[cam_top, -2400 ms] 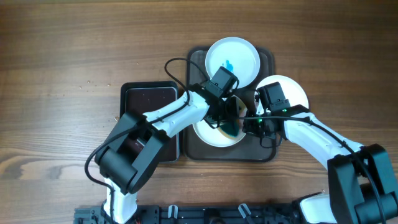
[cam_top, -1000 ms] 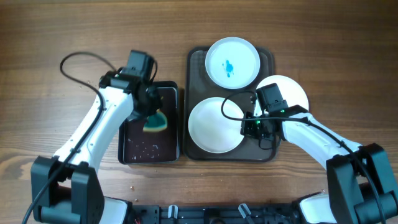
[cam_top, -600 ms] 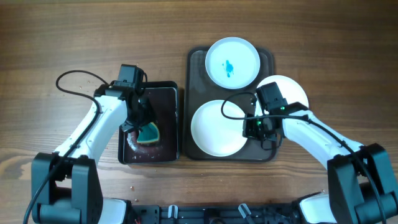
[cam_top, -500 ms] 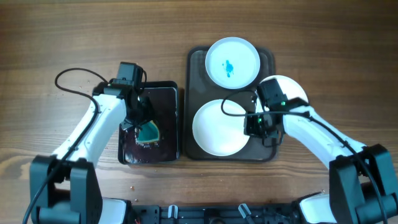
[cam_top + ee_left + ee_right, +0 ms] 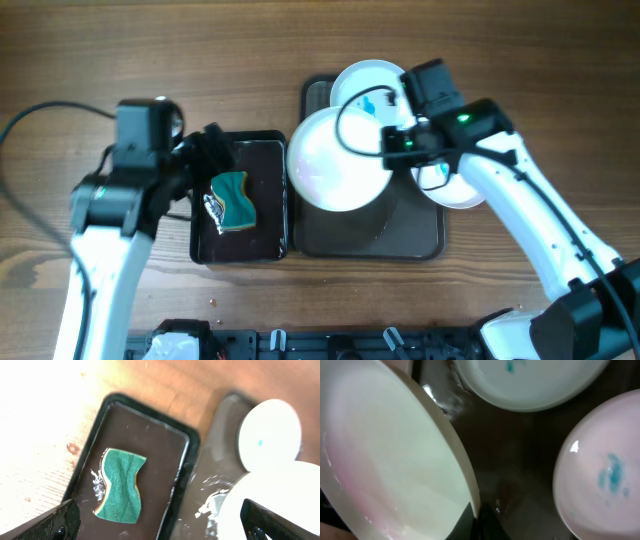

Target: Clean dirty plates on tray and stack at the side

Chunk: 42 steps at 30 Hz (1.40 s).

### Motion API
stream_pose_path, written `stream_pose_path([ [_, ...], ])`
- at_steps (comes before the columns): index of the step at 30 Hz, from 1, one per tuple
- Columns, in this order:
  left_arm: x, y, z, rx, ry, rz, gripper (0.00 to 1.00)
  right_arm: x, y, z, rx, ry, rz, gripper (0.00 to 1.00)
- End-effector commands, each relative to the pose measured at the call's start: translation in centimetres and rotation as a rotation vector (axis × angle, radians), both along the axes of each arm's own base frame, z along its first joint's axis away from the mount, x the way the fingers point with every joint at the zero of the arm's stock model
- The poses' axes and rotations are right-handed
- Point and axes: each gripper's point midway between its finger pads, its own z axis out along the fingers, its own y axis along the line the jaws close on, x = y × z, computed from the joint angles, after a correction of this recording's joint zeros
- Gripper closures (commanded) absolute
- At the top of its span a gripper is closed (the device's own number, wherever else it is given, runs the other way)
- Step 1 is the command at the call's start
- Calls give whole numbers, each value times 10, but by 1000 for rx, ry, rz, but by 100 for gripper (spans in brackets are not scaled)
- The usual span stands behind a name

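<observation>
Your right claw (image 5: 393, 145) is clamped on the rim of one white plate, the held plate (image 5: 338, 160), which it carries above the centre of the frame. Your left claw (image 5: 213, 150) hangs with its jaws wide and nothing between them, at the left.

Working down in size: the wooden table (image 5: 120, 60) fills the frame. The tray (image 5: 372, 232) sits right of centre, its lower half bare and wet. The black tray (image 5: 262, 150) lies just beside its left edge. The held plate looks clean and overhangs the tray's left rim, reaching toward the black tray. The upper plate (image 5: 372, 82), at the tray's top edge, shows a teal smear and is partly hidden by the held one. The right-hand plate (image 5: 455, 188) sits under your right arm at the tray's right edge; the right wrist view shows a blue smear at its centre. The sponge (image 5: 232, 200) lies in the black tray, directly below your left claw.

What matters for the coming move: the held plate extends leftward in the frame from your right claw, so your open left claw can take it by its free left side. The black tray looks like the nearer spot to set it down.
</observation>
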Motion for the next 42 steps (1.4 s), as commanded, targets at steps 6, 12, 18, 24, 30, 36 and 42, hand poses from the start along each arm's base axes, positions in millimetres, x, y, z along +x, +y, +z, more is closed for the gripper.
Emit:
stream_pose_path([
  [6, -30, 10, 68, -34, -247, 25, 0, 5, 94, 5, 6, -194, 61, 96],
  [12, -44, 10, 77, -36, -279, 24, 0, 19, 119, 4, -112, -385, 46, 96],
  [18, -44, 10, 77, -36, -279, 24, 0, 11, 125, 43, -163, -555, 44, 96],
  [24, -44, 10, 77, -36, -279, 24, 0, -3, 129, 67, -317, -716, 90, 96],
  [30, -44, 10, 77, -35, -279, 25, 0, -23, 135, 87, -444, -851, 105, 96],
  [36, -44, 10, 77, -36, -279, 24, 0, -38, 136, 106, -518, -956, 67, 96],
  [42, -44, 10, 77, -36, -279, 24, 0, -41, 138, 107, -533, -965, 87, 96],
])
